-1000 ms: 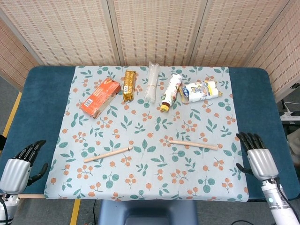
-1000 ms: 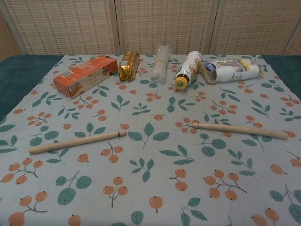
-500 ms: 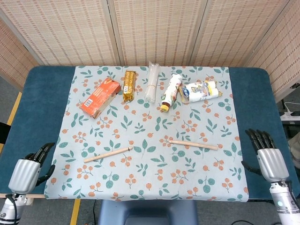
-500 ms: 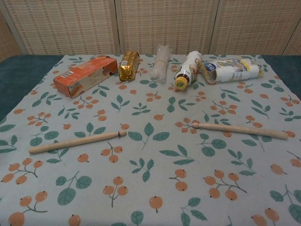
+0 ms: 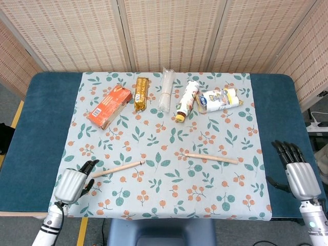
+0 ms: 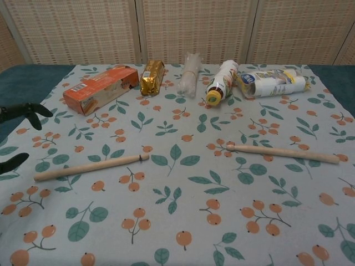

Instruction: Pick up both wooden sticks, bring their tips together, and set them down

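Closing in on the left stick

My left hand [image 5: 72, 183] has slid in beside the left stick [image 5: 118, 168], fingers released; right hand [image 5: 300, 177] waits spread, lower right, grasping nothing.

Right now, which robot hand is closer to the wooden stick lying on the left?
The left hand. It sits just beside the outer end of the left wooden stick, not touching it. The right hand is far across the table, by the right edge.

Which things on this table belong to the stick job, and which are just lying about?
For the job:
left wooden stick
right wooden stick
left hand
right hand

Lying about:
orange carton
gold foil packet
clear plastic sleeve
yellow-capped bottle
white printed pouch
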`<state>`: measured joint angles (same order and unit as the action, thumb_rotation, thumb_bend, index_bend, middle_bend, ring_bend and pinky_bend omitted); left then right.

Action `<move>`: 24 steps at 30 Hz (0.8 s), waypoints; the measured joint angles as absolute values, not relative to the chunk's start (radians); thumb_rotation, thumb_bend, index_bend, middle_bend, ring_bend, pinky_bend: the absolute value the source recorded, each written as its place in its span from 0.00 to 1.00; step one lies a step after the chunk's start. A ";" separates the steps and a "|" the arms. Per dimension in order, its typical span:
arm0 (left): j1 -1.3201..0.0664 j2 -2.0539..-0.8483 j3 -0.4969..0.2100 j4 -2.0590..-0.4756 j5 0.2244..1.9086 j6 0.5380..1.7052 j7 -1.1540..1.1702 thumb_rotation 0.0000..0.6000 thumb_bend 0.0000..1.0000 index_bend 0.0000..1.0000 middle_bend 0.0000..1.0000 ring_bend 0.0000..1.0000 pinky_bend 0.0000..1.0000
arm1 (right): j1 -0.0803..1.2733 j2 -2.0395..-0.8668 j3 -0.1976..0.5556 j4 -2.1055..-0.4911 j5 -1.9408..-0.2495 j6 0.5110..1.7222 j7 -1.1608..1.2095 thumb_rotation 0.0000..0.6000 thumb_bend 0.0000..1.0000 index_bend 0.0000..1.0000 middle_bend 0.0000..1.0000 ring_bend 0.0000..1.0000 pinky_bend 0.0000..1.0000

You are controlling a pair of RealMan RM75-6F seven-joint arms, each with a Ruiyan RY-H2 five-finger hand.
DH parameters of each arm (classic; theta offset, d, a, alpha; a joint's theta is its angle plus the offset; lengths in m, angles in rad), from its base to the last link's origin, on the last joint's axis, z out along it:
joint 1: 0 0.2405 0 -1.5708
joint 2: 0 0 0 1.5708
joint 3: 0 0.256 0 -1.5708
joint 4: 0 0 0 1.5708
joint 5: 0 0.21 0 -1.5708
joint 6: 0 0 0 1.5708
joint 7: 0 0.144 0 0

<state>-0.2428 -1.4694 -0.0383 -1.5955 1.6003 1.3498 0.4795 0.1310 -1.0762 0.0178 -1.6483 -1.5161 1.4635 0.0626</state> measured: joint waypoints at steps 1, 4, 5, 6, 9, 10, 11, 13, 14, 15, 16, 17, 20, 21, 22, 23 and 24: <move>-0.248 -1.487 -0.040 -1.588 1.593 1.341 0.487 1.00 0.37 0.21 0.33 1.00 1.00 | 0.131 -1.076 0.019 -1.648 -1.516 1.461 0.063 1.00 0.11 0.05 0.04 0.00 0.04; -0.262 -1.537 -0.045 -1.548 1.583 1.329 0.490 1.00 0.37 0.25 0.38 1.00 1.00 | 0.132 -1.075 0.021 -1.648 -1.514 1.453 0.064 1.00 0.11 0.05 0.04 0.00 0.04; -0.266 -1.557 -0.046 -1.529 1.580 1.328 0.488 1.00 0.37 0.26 0.39 1.00 1.00 | 0.132 -1.075 0.021 -1.648 -1.513 1.450 0.064 1.00 0.11 0.05 0.04 0.00 0.04; -0.268 -1.571 -0.047 -1.516 1.578 1.328 0.486 1.00 0.37 0.27 0.40 1.00 1.00 | 0.133 -1.074 0.022 -1.649 -1.512 1.446 0.065 1.00 0.11 0.05 0.04 0.00 0.04; -0.278 -1.615 -0.049 -1.473 1.578 1.328 0.478 1.00 0.37 0.28 0.41 1.00 1.00 | 0.135 -1.072 0.026 -1.652 -1.506 1.436 0.069 1.00 0.11 0.05 0.04 0.00 0.04; -0.281 -1.626 -0.050 -1.460 1.578 1.327 0.477 1.00 0.37 0.28 0.41 1.00 1.00 | 0.135 -1.071 0.026 -1.653 -1.506 1.435 0.071 1.00 0.11 0.05 0.04 0.00 0.04; -0.286 -1.642 -0.051 -1.442 1.577 1.326 0.477 1.00 0.37 0.28 0.40 1.00 1.00 | 0.135 -1.070 0.026 -1.654 -1.505 1.433 0.071 1.00 0.11 0.05 0.04 0.00 0.04; -0.293 -1.668 -0.054 -1.414 1.574 1.322 0.474 1.00 0.37 0.28 0.39 1.00 1.00 | 0.135 -1.067 0.026 -1.657 -1.506 1.429 0.075 1.00 0.11 0.05 0.04 0.00 0.04; -0.298 -1.684 -0.056 -1.394 1.572 1.319 0.471 1.00 0.37 0.28 0.39 1.00 1.00 | 0.135 -1.067 0.027 -1.657 -1.506 1.428 0.075 1.00 0.11 0.05 0.04 0.00 0.04; -0.302 -1.696 -0.058 -1.378 1.570 1.316 0.469 1.00 0.37 0.28 0.39 1.00 1.00 | 0.134 -1.066 0.027 -1.657 -1.507 1.427 0.076 1.00 0.11 0.05 0.04 0.00 0.04; -0.306 -1.708 -0.060 -1.362 1.567 1.314 0.468 1.00 0.37 0.27 0.38 1.00 1.00 | 0.134 -1.066 0.028 -1.658 -1.506 1.427 0.076 1.00 0.11 0.05 0.04 0.00 0.04; -0.312 -1.724 -0.063 -1.341 1.563 1.310 0.467 1.00 0.37 0.27 0.37 1.00 1.00 | 0.134 -1.066 0.029 -1.658 -1.505 1.426 0.077 1.00 0.11 0.05 0.04 0.00 0.04; -0.327 -1.759 -0.072 -1.291 1.552 1.300 0.471 1.00 0.37 0.27 0.35 1.00 1.00 | 0.134 -1.063 0.032 -1.659 -1.501 1.421 0.084 1.00 0.11 0.05 0.04 0.00 0.04; -0.331 -1.767 -0.074 -1.279 1.548 1.297 0.472 1.00 0.37 0.27 0.35 1.00 1.00 | 0.134 -1.062 0.034 -1.659 -1.499 1.420 0.086 1.00 0.11 0.05 0.04 0.00 0.04; -0.335 -1.774 -0.076 -1.268 1.545 1.294 0.473 1.00 0.37 0.27 0.34 1.00 1.00 | 0.134 -1.061 0.035 -1.660 -1.498 1.419 0.088 1.00 0.11 0.05 0.04 0.00 0.04; -0.339 -1.782 -0.079 -1.255 1.539 1.291 0.475 1.00 0.37 0.26 0.33 1.00 1.00 | 0.134 -1.060 0.036 -1.660 -1.498 1.418 0.089 1.00 0.11 0.05 0.04 0.00 0.04; -0.342 -1.787 -0.081 -1.246 1.535 1.288 0.478 1.00 0.37 0.26 0.32 1.00 1.00 | 0.134 -1.060 0.036 -1.661 -1.497 1.418 0.090 1.00 0.11 0.05 0.04 0.00 0.04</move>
